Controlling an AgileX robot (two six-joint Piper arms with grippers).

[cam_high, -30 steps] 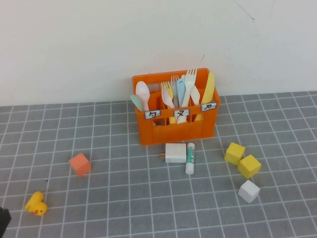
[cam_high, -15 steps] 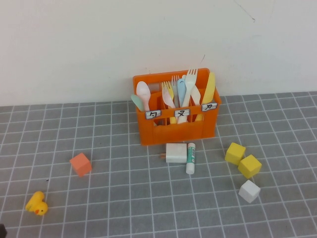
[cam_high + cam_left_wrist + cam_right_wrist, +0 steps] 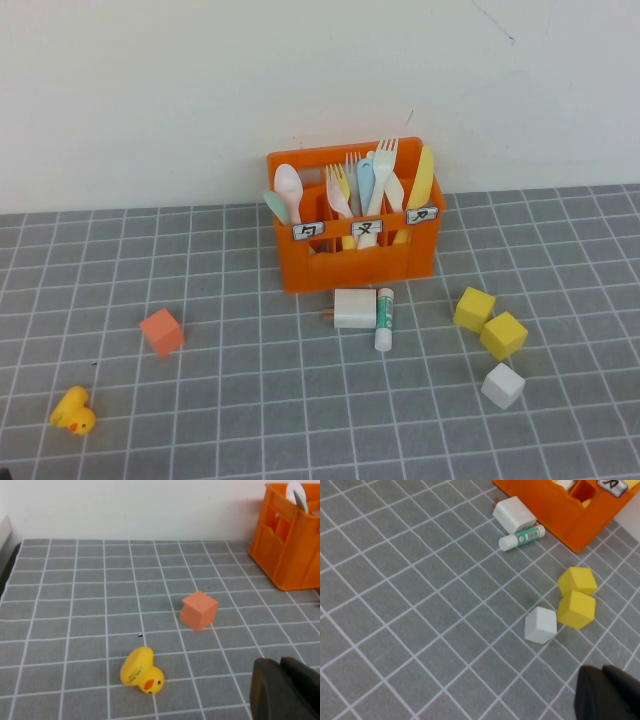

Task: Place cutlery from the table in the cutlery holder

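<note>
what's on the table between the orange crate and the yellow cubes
Nothing. In the high view, bare grey table separates the orange crate from the yellow cubes. Neither gripper appears there.

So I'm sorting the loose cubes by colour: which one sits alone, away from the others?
The orange cube, on the robot's left near the duck. The two yellow cubes and white cube cluster on the right.

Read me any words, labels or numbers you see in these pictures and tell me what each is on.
Three white labels on the front of the orange cutlery holder: black marks, apparently the Chinese characters 勺, 叉 and 刀.
White-and-green tube on the table: print too blurred to read.
Left gripper and right gripper, low over the table: no text.
</note>
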